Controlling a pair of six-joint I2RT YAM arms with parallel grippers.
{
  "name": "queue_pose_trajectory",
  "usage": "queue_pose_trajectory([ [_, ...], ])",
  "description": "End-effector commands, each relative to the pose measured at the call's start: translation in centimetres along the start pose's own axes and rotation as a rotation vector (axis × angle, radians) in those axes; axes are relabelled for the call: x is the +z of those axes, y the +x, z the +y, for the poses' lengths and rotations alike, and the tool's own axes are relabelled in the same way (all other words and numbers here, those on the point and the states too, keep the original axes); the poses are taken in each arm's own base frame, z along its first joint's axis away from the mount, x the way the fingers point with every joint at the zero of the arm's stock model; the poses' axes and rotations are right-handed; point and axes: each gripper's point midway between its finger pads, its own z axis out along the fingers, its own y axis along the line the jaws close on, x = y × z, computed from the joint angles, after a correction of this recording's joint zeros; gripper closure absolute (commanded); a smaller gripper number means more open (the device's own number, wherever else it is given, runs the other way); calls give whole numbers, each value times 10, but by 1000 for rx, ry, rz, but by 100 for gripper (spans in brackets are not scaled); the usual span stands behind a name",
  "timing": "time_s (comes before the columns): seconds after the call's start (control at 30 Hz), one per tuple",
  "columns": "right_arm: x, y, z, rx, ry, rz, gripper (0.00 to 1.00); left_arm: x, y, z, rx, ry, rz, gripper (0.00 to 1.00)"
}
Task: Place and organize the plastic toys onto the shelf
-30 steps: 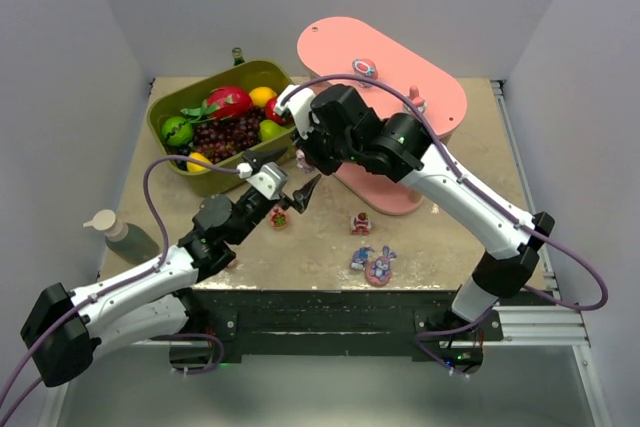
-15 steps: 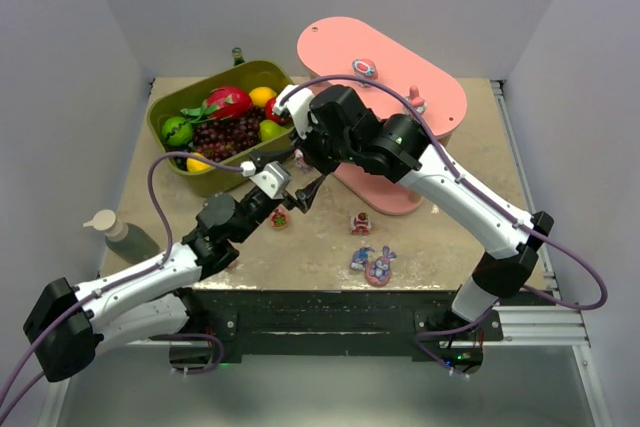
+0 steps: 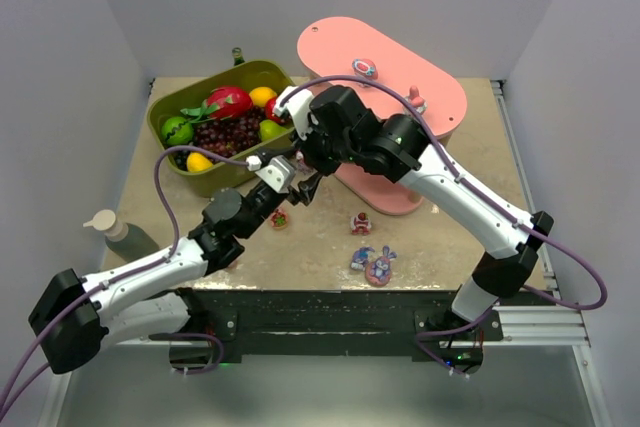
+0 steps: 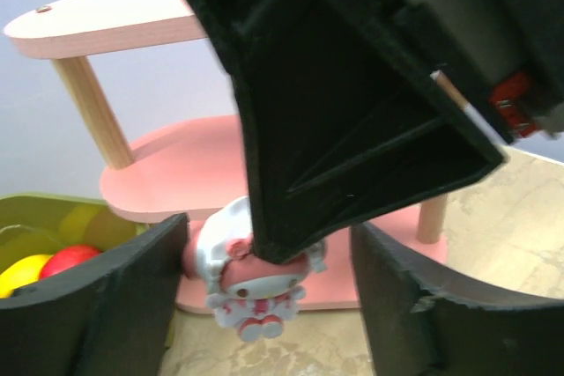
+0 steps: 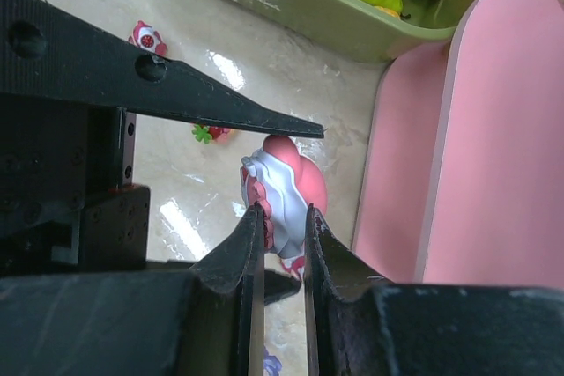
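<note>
- Furthest left, the black two-finger left gripper [image 3: 300,190] is released. Its jaws stand apart on either side of the toy, and we see no contact with it. We judge this a hand-over, so we would close squarely on the toy's body, low down and clear of the other arm's fingertips.
- Between the arms, the small glossy pink-and-white plastic figurine [image 4: 256,283] hangs above the tan mottled tabletop [image 3: 450,237], just beside the shelf. It shows a rounded pink part, white frills and red trim. It is tiny and slick, so we expect it to twist in a loose pinch.
- The black right gripper [image 5: 282,222] is clenched on the figurine, pinching only a thin edge. We would let go only once the other grip is firm.
- To the right stands the pink three-tier shelf [image 3: 340,47] with long oval boards and pale wooden uprights. Two small toys [image 3: 364,67] sit on its top board, and several more lie on the tabletop.
</note>
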Motion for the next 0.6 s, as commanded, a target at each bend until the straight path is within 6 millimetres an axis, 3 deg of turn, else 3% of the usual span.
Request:
queue_pose_trajectory([
  [0.0,-3,-11,0,16,-1,-47,100,11,-31,1,-8,-11,-85,30],
  [0.17,-3,-14,-1,20,-1,-53,100,11,-24,-1,-4,-11,-64,33],
  [0.23,-4,-15,0,22,-3,-56,100,12,-24,-1,-3,-11,-64,24],
  [0.37,-3,-14,0,24,-5,-52,100,14,-26,0,3,-20,-67,16],
  [0.5,-4,-14,0,27,-6,-52,100,18,-23,1,12,-37,-55,16],
  [0.57,-4,-13,1,28,-6,-49,100,19,-22,3,14,-52,-50,21],
])
